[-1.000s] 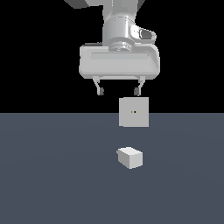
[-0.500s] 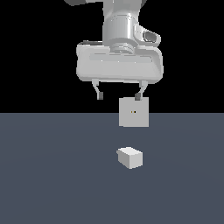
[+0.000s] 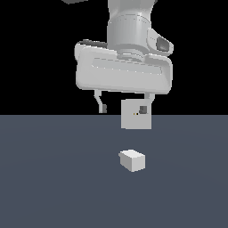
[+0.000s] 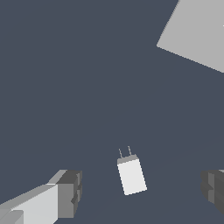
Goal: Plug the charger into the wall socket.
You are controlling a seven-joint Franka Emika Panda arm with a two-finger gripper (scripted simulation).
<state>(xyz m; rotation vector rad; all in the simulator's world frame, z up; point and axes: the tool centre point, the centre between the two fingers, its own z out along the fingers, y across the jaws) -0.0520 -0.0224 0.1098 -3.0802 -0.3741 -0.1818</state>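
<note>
Lying flat on the dark tabletop point(image 3: 44, 187): charger point(image 3: 132, 160), two prongs visible in wrist view. Gripper point(image 3: 123, 108) above it, jaws wide apart, empty. Wall socket point(image 3: 133, 120) upright behind.

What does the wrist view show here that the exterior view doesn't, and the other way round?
Only the wrist view shows the two thin prongs on one end of the charger.

Only the exterior view shows the arm's body and the two small dark holes in the wall socket.

Both show the charger lying free on the floor, the socket plate, and the gripper, jaws spread and holding nothing.
</note>
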